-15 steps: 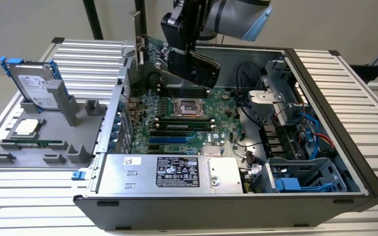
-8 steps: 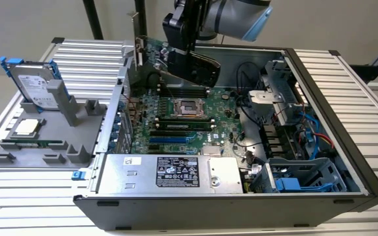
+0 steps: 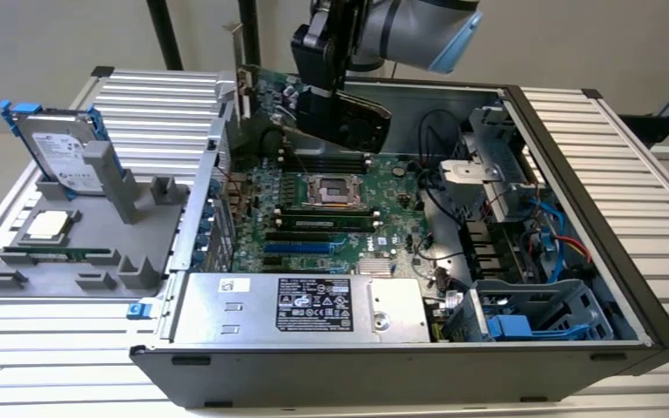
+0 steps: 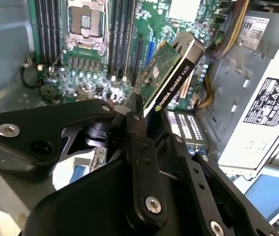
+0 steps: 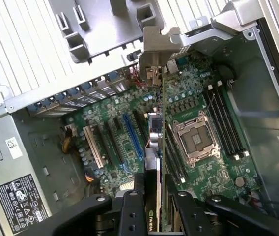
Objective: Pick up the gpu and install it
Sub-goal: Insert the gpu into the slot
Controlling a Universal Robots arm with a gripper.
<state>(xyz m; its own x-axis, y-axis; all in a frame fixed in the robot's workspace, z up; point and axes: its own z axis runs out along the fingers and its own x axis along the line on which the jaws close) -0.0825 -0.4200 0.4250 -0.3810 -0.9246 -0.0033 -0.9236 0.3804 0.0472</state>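
Above the motherboard (image 3: 253,202) inside the open case (image 3: 369,376), jaws clamped on the gpu (image 3: 355,122), card tilted

Hard drive (image 3: 62,155) (upright) and processor (image 3: 50,225) on grey holder (image 3: 50,287)

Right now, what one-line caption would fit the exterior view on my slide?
The gripper holds the gpu tilted over the motherboard of the open computer case.
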